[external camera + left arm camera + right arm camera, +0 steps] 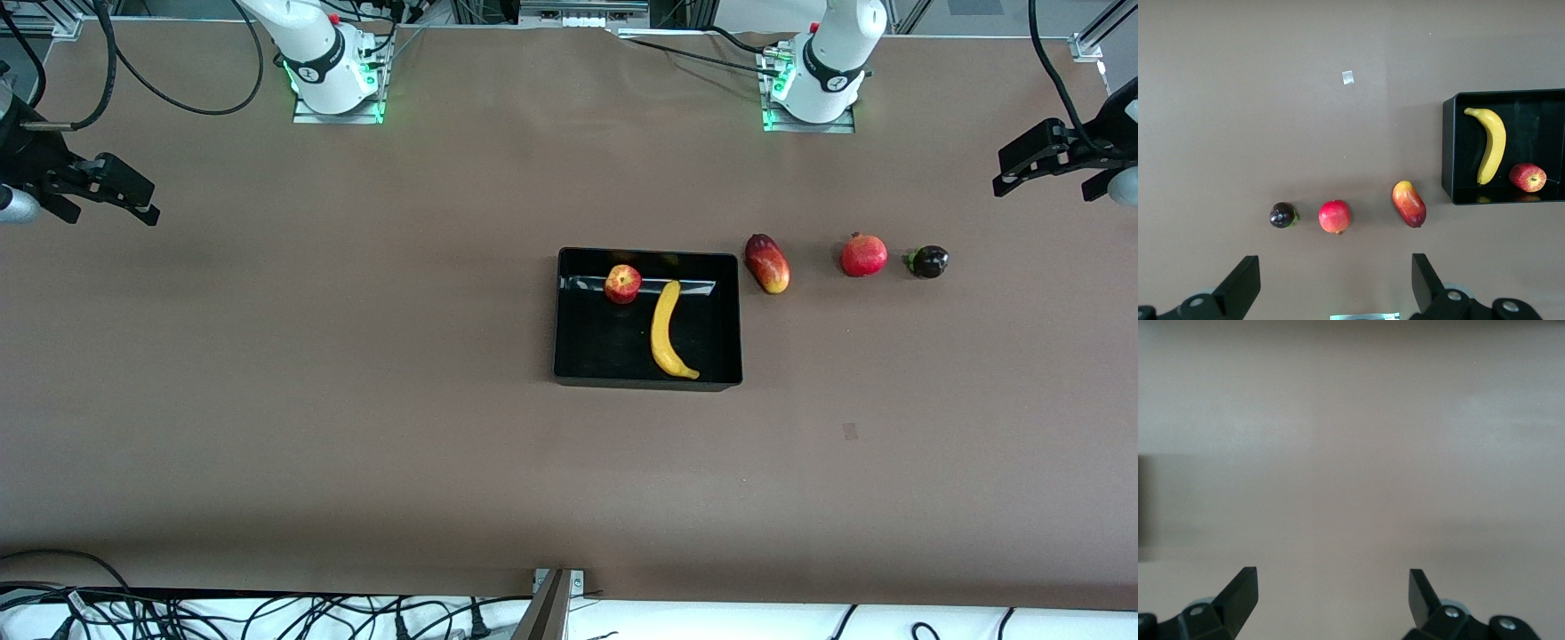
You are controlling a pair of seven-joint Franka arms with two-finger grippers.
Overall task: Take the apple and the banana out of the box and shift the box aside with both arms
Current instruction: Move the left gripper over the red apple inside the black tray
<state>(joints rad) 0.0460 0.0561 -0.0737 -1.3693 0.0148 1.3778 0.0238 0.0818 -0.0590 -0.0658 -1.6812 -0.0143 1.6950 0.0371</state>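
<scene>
The black box (pixel 569 356) stands in the middle of the table. The red-and-yellow apple (pixel 622 284) lies in it by the wall farther from the front camera. The yellow banana (pixel 665 331) lies in it beside the apple. The left wrist view shows the box (pixel 1448 147), banana (pixel 1491 143) and apple (pixel 1527 177) too. My left gripper (pixel 1003 173) is open and empty, up in the air at the left arm's end of the table, and it shows in its own view (pixel 1336 280). My right gripper (pixel 149 203) is open and empty over bare table (pixel 1333 590) at the right arm's end.
An oblong red-yellow fruit (pixel 767 263), a round red fruit with a crown (pixel 863 255) and a small dark fruit (pixel 928 261) lie in a row beside the box, toward the left arm's end. A small pale patch (pixel 850 431) marks the table nearer the front camera.
</scene>
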